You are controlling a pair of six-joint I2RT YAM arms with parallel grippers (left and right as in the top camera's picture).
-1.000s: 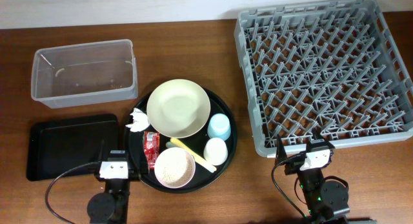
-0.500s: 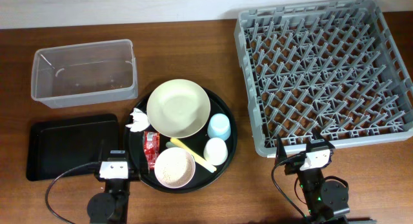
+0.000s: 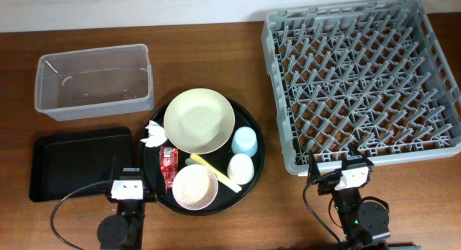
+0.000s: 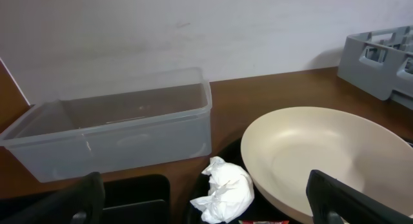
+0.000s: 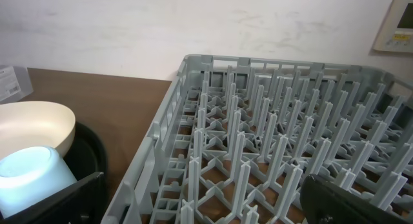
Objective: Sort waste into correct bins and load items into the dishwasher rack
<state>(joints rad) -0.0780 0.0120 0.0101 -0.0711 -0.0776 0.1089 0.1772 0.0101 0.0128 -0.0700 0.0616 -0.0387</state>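
Observation:
On the round black tray [image 3: 256, 167] lie a cream plate [image 3: 199, 120], a crumpled white tissue [image 3: 153, 133], a red sachet [image 3: 168, 167], a pinkish bowl [image 3: 194, 186] with rice grains, a light-blue cup [image 3: 244, 141], a white cup [image 3: 240, 168] and a yellow utensil [image 3: 215, 171]. The clear tub [image 3: 94, 81] and the black rectangular tray [image 3: 79, 162] sit left. The grey rack [image 3: 360, 81] is right. My left gripper [image 4: 206, 204] is open, at the front edge facing the tissue [image 4: 222, 198] and plate [image 4: 322, 159]. My right gripper [image 5: 203, 201] is open before the rack [image 5: 271, 146].
A wall runs along the table's back edge. The left arm base [image 3: 124, 207] and right arm base [image 3: 353, 199] stand at the front edge. A white panel [image 5: 395, 20] hangs on the wall at the right.

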